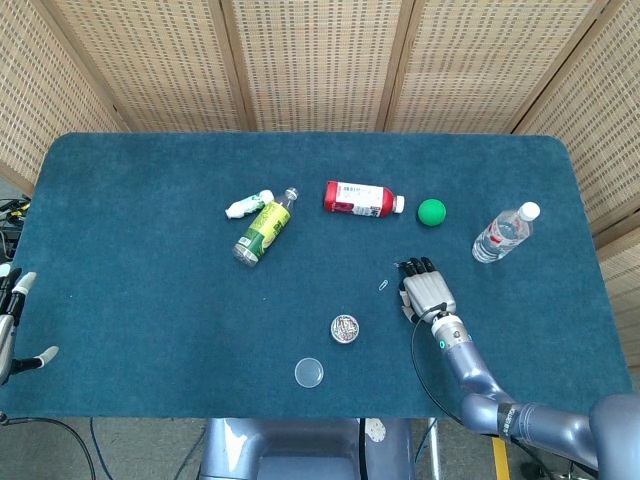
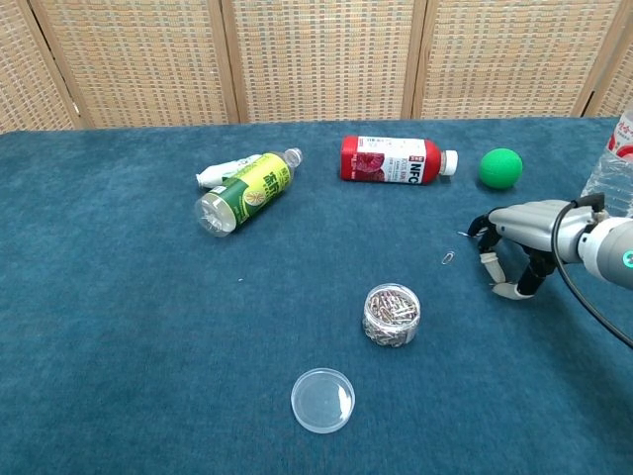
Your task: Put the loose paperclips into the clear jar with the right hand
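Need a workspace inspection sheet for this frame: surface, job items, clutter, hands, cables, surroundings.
Surface: dark teal felt-covered table, no spills seen.
Job's things: small clear jar of paperclips open; its round clear lid lies apart, nearer the robot; one loose metal paperclip between jar and right hand.
Clutter: green-labelled clear bottle on its side against a small white bottle; white-labelled red bottle on its side; green ball; clear water bottle.
Hands: right robot hand arched, fingertips down beside the paperclip, holding nothing; left robot hand off the table's left edge, holding nothing.
Cables: black cable along the right wrist.
Surroundings: woven wicker screen panels.
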You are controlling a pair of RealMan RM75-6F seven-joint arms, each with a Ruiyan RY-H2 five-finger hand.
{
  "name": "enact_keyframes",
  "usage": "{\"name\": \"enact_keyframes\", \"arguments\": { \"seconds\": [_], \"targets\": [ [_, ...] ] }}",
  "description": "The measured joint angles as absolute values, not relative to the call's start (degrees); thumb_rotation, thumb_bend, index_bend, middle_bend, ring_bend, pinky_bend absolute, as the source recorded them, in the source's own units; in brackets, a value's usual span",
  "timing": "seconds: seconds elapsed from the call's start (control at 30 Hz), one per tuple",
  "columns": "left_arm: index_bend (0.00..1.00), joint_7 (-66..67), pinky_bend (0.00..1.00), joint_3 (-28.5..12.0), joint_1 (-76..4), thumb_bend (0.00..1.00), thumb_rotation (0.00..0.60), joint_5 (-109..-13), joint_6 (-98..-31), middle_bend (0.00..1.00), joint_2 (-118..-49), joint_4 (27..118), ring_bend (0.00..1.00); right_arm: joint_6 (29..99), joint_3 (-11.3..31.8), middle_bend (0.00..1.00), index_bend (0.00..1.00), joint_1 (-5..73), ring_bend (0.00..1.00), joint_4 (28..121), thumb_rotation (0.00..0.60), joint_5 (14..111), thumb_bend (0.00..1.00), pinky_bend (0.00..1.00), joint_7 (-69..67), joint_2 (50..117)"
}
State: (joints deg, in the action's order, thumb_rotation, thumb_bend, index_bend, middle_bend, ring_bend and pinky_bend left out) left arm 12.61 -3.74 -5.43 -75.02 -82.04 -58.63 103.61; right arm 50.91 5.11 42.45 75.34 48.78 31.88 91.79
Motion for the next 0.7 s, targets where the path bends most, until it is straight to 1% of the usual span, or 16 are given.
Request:
{"name": "enact_keyframes", "arguments": {
  "seconds": [0.3,0.5,0.7],
  "targets": [
    [0.00,12.60,0.00,-3.71,-5.49,0.00,0.600,-74.98,-81.89,0.00,-58.67,103.52,0.00,51.71,5.69,0.12,0.64,42.44,0.00,77.43,0.600,50.15,0.54,0.01,31.45,90.56],
    [0.00,12.52,0.00,-3.68,-5.48,0.00,0.600,-75.03,-81.88,0.00,-58.56,103.70,0.00,52.16,6.49,0.12,0.65,43.09,0.00,83.12,0.600,53.15,0.55,0.01,31.00,87.25],
    [0.00,12.32,0.00,-3.66,-5.47,0.00,0.600,-75.13,-81.88,0.00,-58.48,103.76,0.00,52.46,7.71,0.12,0.65,44.43,0.00,91.16,0.600,56.59,0.55,0.01,30.91,83.38]
  ]
}}
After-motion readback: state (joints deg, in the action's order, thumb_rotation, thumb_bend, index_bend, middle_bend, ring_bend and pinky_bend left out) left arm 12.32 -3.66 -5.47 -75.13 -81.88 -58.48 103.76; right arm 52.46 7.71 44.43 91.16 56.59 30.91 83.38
